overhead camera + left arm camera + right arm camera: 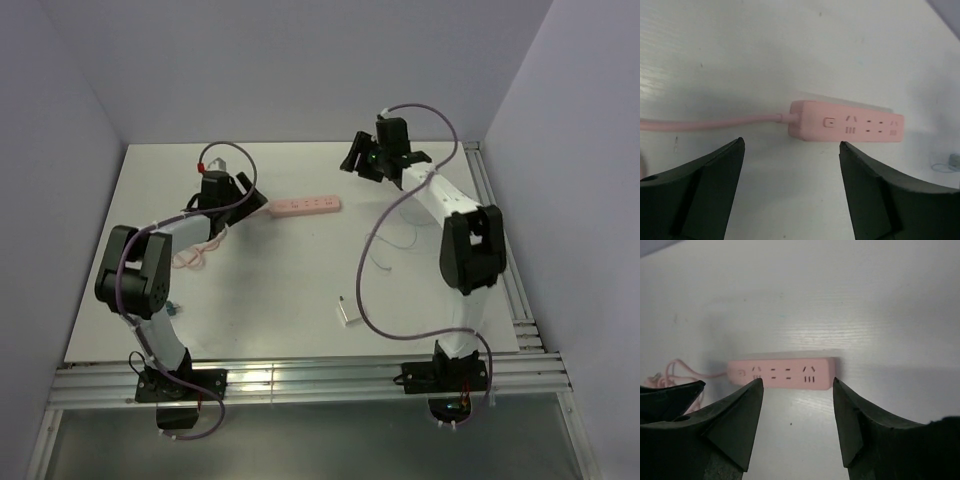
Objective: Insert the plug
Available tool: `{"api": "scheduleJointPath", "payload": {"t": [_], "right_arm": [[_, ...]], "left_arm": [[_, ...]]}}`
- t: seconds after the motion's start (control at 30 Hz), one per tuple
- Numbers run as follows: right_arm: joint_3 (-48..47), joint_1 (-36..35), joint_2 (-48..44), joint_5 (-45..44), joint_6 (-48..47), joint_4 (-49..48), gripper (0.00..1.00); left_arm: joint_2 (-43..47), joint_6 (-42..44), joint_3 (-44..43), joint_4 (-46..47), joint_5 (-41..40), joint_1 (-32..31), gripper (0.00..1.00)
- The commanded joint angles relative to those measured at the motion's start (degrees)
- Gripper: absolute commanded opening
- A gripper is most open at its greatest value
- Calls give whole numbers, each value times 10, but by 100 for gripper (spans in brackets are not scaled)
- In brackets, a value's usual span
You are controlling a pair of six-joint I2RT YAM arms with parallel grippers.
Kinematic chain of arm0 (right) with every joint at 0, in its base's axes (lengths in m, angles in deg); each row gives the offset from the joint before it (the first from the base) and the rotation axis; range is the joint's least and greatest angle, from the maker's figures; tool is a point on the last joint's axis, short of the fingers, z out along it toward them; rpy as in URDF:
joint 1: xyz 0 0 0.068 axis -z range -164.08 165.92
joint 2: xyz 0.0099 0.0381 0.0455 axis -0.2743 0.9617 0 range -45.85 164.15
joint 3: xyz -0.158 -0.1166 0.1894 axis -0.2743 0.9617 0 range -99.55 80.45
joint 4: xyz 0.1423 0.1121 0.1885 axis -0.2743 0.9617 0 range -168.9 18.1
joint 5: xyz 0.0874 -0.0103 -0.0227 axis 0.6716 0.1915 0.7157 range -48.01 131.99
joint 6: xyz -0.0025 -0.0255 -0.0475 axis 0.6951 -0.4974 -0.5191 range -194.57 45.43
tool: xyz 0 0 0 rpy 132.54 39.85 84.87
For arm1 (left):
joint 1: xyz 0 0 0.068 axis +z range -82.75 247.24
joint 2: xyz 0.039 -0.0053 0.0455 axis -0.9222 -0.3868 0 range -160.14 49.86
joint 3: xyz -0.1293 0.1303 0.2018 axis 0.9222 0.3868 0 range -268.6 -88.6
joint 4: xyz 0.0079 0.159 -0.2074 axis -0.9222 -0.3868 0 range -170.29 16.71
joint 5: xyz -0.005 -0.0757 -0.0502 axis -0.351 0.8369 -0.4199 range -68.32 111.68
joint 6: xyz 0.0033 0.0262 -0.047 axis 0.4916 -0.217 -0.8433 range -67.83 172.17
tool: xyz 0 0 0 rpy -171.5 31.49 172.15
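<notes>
- i am reading the left gripper as wide open. in the left wrist view its two dark fingers are standing well apart, with only bare table between them.
- it is sitting at the cord end of the pink power strip, just beside it. i cannot tell whether it is touching the strip.
- i am reading the right gripper as open too. in the right wrist view its fingers are spreading wide and gripping nothing, and the strip is lying crosswise just beyond their tips.
- from above, the right gripper is sitting toward the far side of the table, near the strip's free end and apart from it.
- the strip is lying flat with its sockets facing up.
- the plug is lying on the table toward the near edge, between the two arm bases and closer to the right arm. it is well apart from the strip and from both grippers.
- a thin pale cable is lying in loose curves beside the right arm. i cannot tell whether it is joining the plug.
- the strip's pink cord is bunching in a loose coil beside the left arm.
</notes>
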Motion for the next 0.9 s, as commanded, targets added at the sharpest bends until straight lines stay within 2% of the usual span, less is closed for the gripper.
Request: {"api": "scheduleJointPath", "payload": {"t": [0.0,0.1,0.17,0.33,0.43,0.5,0.53,0.63,0.7,0.77,0.87], "right_arm": [[92,-11,-144,-51,-16,12,66],[178,-45,-226,-111,-23,31,77],[231,-82,-263,-139,-22,56,79],[368,-109,-414,-96,37,40,80],[446,-111,-525,-118,53,51,82],[478,-111,-603,-150,65,72,83],[485,-111,-628,-163,70,103,84],[505,-108,-707,-221,94,164,86],[514,-104,-745,-242,123,192,87],[523,-103,-775,-240,137,226,87],[548,-101,-817,-215,148,235,87]], "left_arm": [[87,-10,-1,-28,-47,-4,83],[143,-10,7,-37,-75,-28,94],[182,-9,13,-41,-81,-45,99],[240,11,53,-12,-43,-111,99],[254,31,74,10,-3,-158,99],[272,64,99,19,-18,-217,99],[281,104,112,30,-49,-242,100],[313,154,166,62,-159,-352,100],[322,170,198,75,-153,-399,99],[327,205,222,98,-134,-418,99],[327,255,236,108,-116,-464,94]]}}
